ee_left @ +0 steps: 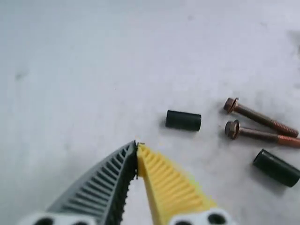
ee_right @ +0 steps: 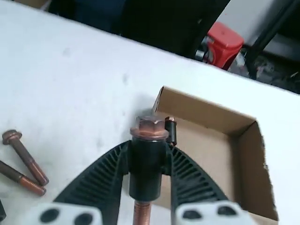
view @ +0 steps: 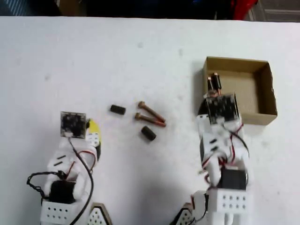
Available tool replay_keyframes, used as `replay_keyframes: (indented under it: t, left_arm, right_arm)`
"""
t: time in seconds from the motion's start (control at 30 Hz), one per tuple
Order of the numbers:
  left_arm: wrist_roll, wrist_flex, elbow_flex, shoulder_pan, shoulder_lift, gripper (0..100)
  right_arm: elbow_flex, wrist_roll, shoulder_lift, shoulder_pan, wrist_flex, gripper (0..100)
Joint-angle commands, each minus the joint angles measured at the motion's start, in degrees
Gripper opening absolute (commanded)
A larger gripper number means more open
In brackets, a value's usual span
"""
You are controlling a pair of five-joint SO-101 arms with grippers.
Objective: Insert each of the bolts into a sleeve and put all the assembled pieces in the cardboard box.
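Right wrist view: right gripper point(ee_right: 147, 149) pinches a black sleeve point(ee_right: 145, 173) w/ a bolt point(ee_right: 149, 127) thru it, long axis along the fingers, head at the tips, thread toward the wrist. Just past the tips is the cardboard box point(ee_right: 206, 115) wall, w/ two assembled pieces point(ee_right: 172, 131) inside. Left gripper point(ee_left: 137, 146) is pressed together, tips touching, over the table point(ee_left: 70, 70). Off to its side: near sleeve point(ee_left: 183, 120), then loose bolts point(ee_left: 260, 117) w/ heads toward it, far sleeve point(ee_left: 276, 167) beyond.

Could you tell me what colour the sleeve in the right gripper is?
The sleeve is black; right wrist view shows it best.
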Motion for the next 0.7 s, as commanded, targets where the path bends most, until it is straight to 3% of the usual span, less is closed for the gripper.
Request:
replay_keyframes:
  t: [0.0, 0.23, 0.67]
  left_arm:
    - [-2.81, -0.88, 0.53, -0.57, -0.57, 2]
    - [-2.73, 1.76, 0.97, -0.22, -0.57, 2]
    - [-3.16, 2.02, 0.97, -0.31, -0.57, 2]
  right_arm:
    - [-7.47, 0.97, 11.38, 1.8, -4.88, 1.7]
    - [-15.91, 1.14, 32.57, 9.1, -13.93, 1.7]
    - [-42.81, 1.23, 71.52, 10.07, -13.58, 1.7]
